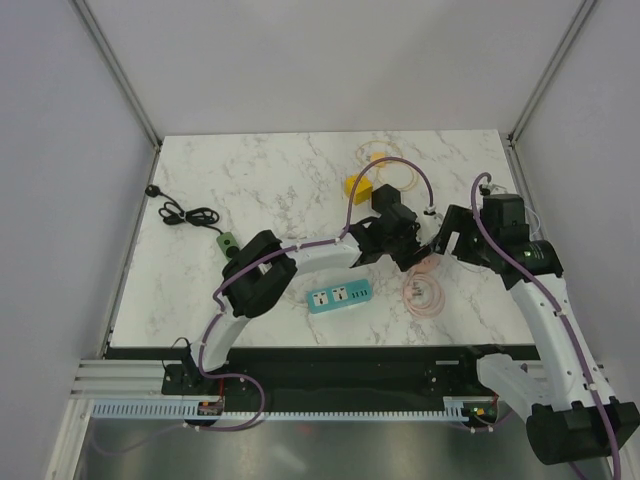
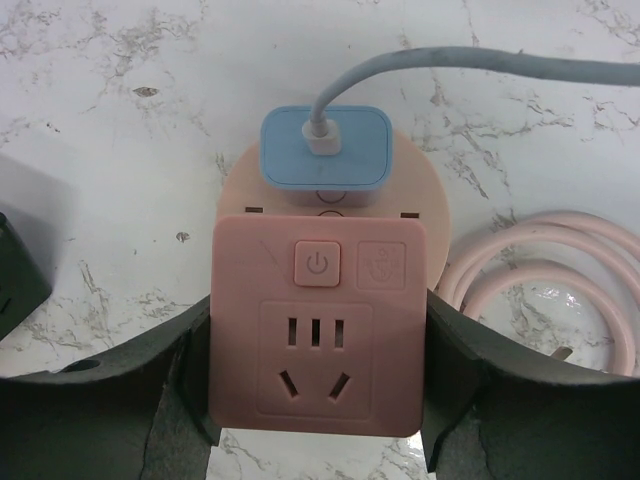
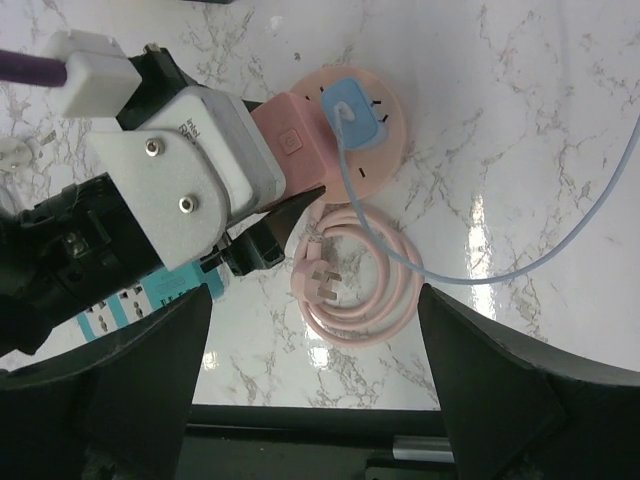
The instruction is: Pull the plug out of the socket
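2 arms meet right of centre in the top view. At lower centre of the left wrist view, the left gripper (image 2: 320, 390) is clamped on the pink socket (image 2: 315, 330), fingers against both its sides. The blue plug (image 2: 325, 150) sits plugged in at upper centre, its grey cord (image 2: 480, 60) running to the upper right. The right gripper (image 3: 315, 360) is spread wide and empty above the pink coil (image 3: 355, 265) on the table (image 3: 520, 130).

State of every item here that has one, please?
blue square plug on grey cable: plugged into the socket block.
pink square socket block: clamped at both sides.
left gripper: shut on the socket block.
right gripper: open, holding nothing.
pink coiled cord: lying loose, its plug unplugged.
teal power strip: nothing plugged in.
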Robot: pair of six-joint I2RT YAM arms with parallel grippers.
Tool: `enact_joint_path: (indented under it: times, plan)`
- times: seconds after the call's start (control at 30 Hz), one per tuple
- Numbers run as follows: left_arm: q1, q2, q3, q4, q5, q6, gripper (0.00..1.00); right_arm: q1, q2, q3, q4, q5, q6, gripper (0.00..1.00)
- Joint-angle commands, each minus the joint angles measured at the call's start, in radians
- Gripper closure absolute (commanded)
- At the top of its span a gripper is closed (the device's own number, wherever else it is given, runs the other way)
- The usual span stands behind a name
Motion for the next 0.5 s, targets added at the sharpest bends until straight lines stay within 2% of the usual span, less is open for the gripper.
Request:
enact_joint_path:
  times: [0.0, 0.07, 0.1, 0.17, 0.33, 0.47]
  plan:
    - [-0.007, -0.028, 0.004, 0.019, 0.046, -0.002, 0.73, -0.003, -0.039, -0.014, -0.033, -0.028, -0.004, 0.08]
    - [-0.007, -0.039, -0.004, 0.019, 0.056, -0.017, 0.79, -0.003, -0.056, -0.034, -0.039, -0.032, -0.001, 0.09]
    - [-0.002, -0.042, -0.010, 0.020, 0.065, -0.023, 0.90, -0.003, -0.061, -0.042, -0.044, -0.035, -0.001, 0.10]
    - [0.003, -0.049, -0.014, 0.020, 0.076, -0.055, 0.97, -0.003, -0.073, -0.070, -0.045, -0.034, 0.008, 0.11]
    - [0.050, -0.089, -0.057, 0.039, 0.174, -0.153, 0.98, -0.012, -0.119, -0.163, -0.016, -0.095, 0.086, 0.13]
    - [0.078, -0.115, -0.088, 0.079, 0.227, -0.201, 0.98, -0.017, -0.128, -0.252, 0.091, -0.126, 0.149, 0.15]
